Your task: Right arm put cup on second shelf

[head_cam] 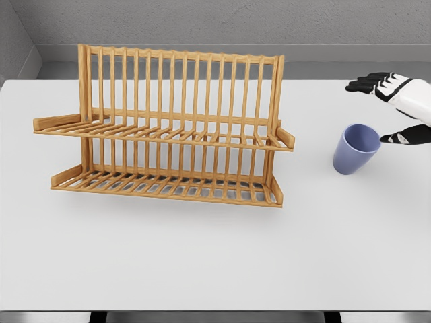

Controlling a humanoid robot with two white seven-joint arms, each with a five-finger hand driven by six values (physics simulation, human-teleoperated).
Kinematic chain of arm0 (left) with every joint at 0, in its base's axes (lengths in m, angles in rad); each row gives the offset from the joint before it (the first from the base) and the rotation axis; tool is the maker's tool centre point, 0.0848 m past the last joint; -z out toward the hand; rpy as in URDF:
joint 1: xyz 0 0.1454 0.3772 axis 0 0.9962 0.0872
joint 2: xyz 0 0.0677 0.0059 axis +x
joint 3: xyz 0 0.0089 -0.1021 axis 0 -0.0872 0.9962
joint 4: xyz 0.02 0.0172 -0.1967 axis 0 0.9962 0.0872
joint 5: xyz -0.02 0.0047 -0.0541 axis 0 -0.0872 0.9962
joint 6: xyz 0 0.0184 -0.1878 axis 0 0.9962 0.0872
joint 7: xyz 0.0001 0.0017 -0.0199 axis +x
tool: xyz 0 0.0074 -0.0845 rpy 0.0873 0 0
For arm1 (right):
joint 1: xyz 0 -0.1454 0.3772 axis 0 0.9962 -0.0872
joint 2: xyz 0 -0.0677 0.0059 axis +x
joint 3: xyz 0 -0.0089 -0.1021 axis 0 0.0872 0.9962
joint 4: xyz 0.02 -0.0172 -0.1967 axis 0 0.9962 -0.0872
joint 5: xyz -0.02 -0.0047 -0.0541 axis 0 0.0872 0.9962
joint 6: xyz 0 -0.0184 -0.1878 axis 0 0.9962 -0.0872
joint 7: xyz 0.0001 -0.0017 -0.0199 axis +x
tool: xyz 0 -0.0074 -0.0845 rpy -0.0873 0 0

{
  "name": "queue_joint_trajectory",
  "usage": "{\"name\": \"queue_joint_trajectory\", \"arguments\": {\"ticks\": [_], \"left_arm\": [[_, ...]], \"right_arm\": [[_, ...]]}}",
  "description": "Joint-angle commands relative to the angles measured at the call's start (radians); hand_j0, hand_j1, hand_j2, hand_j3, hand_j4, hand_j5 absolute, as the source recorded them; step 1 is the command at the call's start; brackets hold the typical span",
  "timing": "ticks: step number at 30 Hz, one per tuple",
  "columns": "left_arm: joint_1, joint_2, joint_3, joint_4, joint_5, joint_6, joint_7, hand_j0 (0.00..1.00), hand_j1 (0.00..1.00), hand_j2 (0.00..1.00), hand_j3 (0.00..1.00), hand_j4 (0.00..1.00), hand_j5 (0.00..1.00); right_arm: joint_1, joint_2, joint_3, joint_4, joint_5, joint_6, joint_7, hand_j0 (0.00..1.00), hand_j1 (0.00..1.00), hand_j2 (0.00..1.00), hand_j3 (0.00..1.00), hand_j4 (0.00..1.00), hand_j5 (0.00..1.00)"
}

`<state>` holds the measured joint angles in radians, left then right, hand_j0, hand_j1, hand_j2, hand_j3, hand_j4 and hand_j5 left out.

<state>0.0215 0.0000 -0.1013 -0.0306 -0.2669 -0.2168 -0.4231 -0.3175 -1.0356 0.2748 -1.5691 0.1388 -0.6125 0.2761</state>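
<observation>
Bare white tabletop [215, 269] nearest, stretching under everything. Further in, blue cup [356, 149], standing just left of and below the right hand [399, 111], on the tabletop, apart from the rack. Long axis near upright but tilted, mouth up and leaning toward the hand, narrower base down and to the left. Plain periwinkle blue, smooth, tapered, no handle visible, inside hollow and darker. Right hand white with black fingers [367, 83], reaching in from the right edge, fingers spread apart and clamped on nothing; thumb tip just beside the cup's rim, contact not clear. Well to the hand's left, wooden dish rack [168, 134] with two slatted shelves, upper shelf [161, 131] above lower shelf [165, 185], upright bars behind.
</observation>
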Motion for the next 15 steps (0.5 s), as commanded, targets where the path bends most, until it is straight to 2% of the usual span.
{"name": "queue_joint_trajectory", "arguments": {"ticks": [1,2,3,4,6,7,8,13,15], "left_arm": [[-0.002,0.000,0.000,0.000,0.000,-0.001,0.000,1.00,1.00,1.00,1.00,1.00,1.00],[-0.002,0.000,0.000,0.000,0.002,-0.001,0.000,1.00,1.00,1.00,1.00,1.00,1.00],[0.000,0.000,0.000,0.000,0.000,-0.001,0.000,1.00,1.00,1.00,1.00,1.00,1.00],[-0.002,0.000,0.000,0.000,0.000,0.000,0.000,1.00,1.00,1.00,1.00,1.00,1.00],[-0.002,0.000,0.000,0.000,0.000,-0.001,0.000,1.00,1.00,1.00,1.00,1.00,1.00],[-0.002,0.000,0.000,0.000,0.002,-0.001,0.000,1.00,1.00,1.00,1.00,1.00,1.00],[-0.002,0.000,0.000,0.000,0.000,-0.001,0.000,1.00,1.00,1.00,1.00,1.00,1.00],[0.000,0.000,0.000,0.000,0.000,-0.001,0.000,1.00,1.00,1.00,1.00,1.00,1.00],[0.000,0.000,0.000,0.000,0.002,-0.001,0.000,1.00,1.00,1.00,1.00,1.00,1.00]], "right_arm": [[0.000,-0.004,0.001,-0.011,-0.008,0.002,-0.001,1.00,1.00,1.00,1.00,1.00,1.00],[0.000,-0.004,-0.006,-0.008,-0.011,0.002,-0.005,1.00,1.00,1.00,1.00,1.00,1.00],[0.006,-0.009,-0.052,0.003,-0.016,0.002,-0.005,1.00,1.00,1.00,1.00,1.00,1.00],[0.015,-0.018,-0.071,-0.012,-0.013,0.002,-0.005,1.00,1.00,1.00,1.00,1.00,1.00],[0.015,-0.020,-0.069,-0.008,-0.008,0.002,0.017,1.00,1.00,1.00,1.00,1.00,1.00],[0.000,-0.017,-0.072,0.001,-0.010,0.002,0.230,1.00,1.00,1.00,1.00,1.00,1.00],[-0.020,-0.018,-0.083,0.000,-0.007,0.002,0.335,1.00,1.00,1.00,1.00,1.00,1.00],[-0.028,-0.018,-0.086,-0.002,-0.005,0.002,0.335,1.00,1.00,1.00,1.00,1.00,1.00],[-0.067,-0.011,-0.086,0.003,-0.004,0.002,0.335,1.00,1.00,1.00,1.00,1.00,1.00]]}}
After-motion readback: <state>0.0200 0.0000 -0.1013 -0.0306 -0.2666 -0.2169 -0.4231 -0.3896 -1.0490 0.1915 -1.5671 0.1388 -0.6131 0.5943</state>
